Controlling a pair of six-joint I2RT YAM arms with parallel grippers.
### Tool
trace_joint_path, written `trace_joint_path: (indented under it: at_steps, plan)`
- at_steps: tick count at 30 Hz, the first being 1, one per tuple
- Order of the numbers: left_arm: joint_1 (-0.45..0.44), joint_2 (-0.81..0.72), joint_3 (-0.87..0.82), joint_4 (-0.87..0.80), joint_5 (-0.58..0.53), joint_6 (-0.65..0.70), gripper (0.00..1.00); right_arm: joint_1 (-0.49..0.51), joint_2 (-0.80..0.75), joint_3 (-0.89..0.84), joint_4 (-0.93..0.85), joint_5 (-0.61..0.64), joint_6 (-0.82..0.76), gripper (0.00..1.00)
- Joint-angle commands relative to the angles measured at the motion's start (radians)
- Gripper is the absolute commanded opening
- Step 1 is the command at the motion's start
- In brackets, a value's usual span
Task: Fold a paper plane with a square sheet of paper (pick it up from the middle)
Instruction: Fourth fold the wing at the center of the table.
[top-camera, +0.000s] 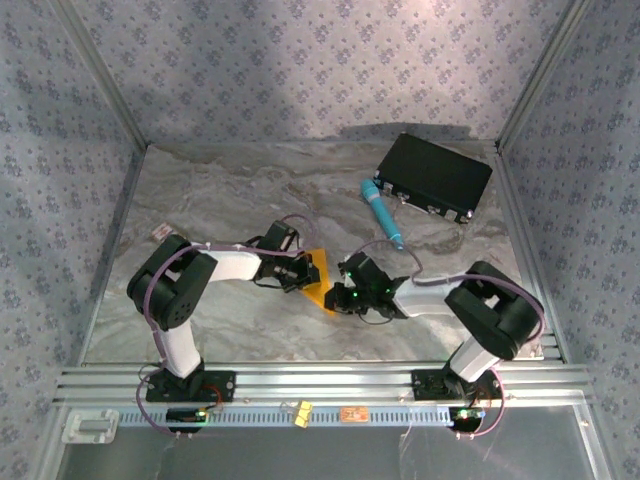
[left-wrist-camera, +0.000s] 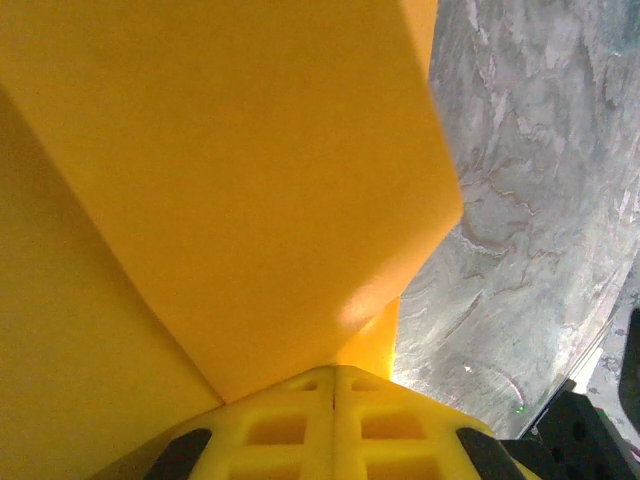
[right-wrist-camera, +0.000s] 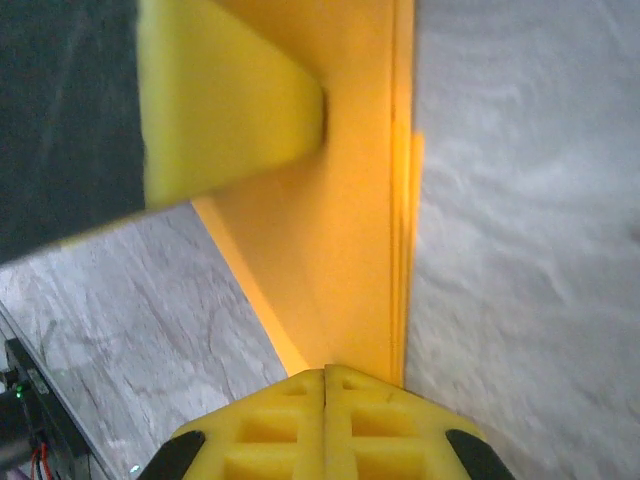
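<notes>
Marble-grey table (top-camera: 240, 200) spans the cell, and above its middle the two arms meet nose to nose. Between them sits the square sheet of paper (top-camera: 320, 283), orange-yellow and already creased into layers. The left gripper (left-wrist-camera: 333, 385) is clenched on one side of it, and the right gripper (right-wrist-camera: 325, 385) is clenched on the stacked edge opposite. This looks like mid-folding, with a crease being set. Next, I judge, one hand must hold firm while the other lets go and regrips a fresh flap.
</notes>
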Motion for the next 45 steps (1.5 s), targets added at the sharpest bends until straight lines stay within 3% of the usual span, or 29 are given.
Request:
trace_joint_path:
  at_steps: [1, 8, 11, 21, 36, 45]
  plan:
    - [0.012, 0.059, -0.018, -0.092, -0.103, 0.008, 0.00, 0.020, -0.042, -0.065, -0.102, -0.005, 0.019, 0.05]
    - [0.009, 0.044, -0.039, -0.066, -0.099, -0.023, 0.00, 0.018, -0.175, -0.017, -0.188, 0.044, 0.023, 0.05]
    - [0.008, 0.036, -0.046, -0.061, -0.110, -0.028, 0.00, 0.007, -0.135, 0.068, -0.247, 0.071, -0.004, 0.04]
    - [0.009, 0.035, -0.041, -0.063, -0.108, -0.022, 0.00, -0.016, 0.074, 0.163, -0.099, 0.077, 0.066, 0.03]
    - [0.000, -0.056, -0.051, 0.037, -0.080, -0.028, 0.03, -0.030, 0.122, 0.037, -0.095, 0.078, 0.098, 0.00]
    - [-0.041, -0.067, -0.094, 0.117, -0.066, -0.073, 0.02, -0.030, 0.135, 0.065, -0.127, 0.085, 0.079, 0.00]
